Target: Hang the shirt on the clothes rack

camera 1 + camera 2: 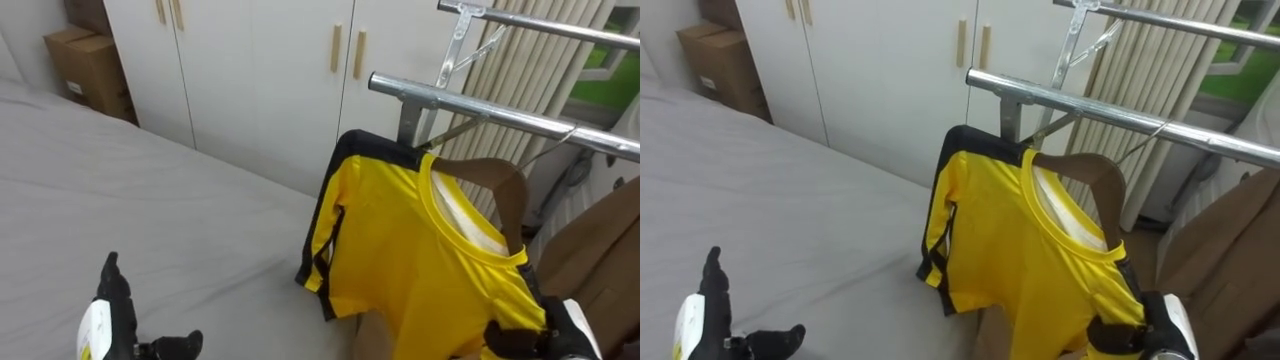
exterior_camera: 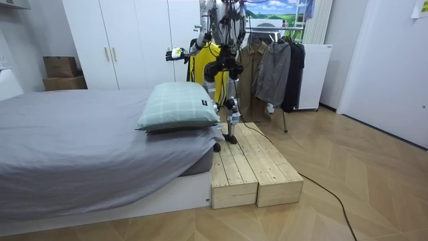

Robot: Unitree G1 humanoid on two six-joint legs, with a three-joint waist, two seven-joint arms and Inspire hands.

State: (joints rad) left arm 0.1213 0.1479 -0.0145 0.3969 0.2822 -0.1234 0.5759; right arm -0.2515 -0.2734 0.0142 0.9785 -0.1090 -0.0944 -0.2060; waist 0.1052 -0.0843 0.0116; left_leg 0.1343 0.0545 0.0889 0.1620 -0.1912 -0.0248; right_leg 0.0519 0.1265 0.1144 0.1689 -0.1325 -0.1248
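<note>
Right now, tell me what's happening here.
The robot stands on a wooden platform beside the bed. Its right hand has its fingers curled on the shoulder of a yellow shirt. The shirt sits on a brown hanger, whose hook reaches up to the metal rail. I cannot tell whether the hook is seated there. The left hand hangs open above the bed, holding nothing.

Yellow shirt (image 1: 420, 250) with black trim, grey bedsheet (image 1: 150, 200), green checked pillow (image 2: 179, 105).
</note>
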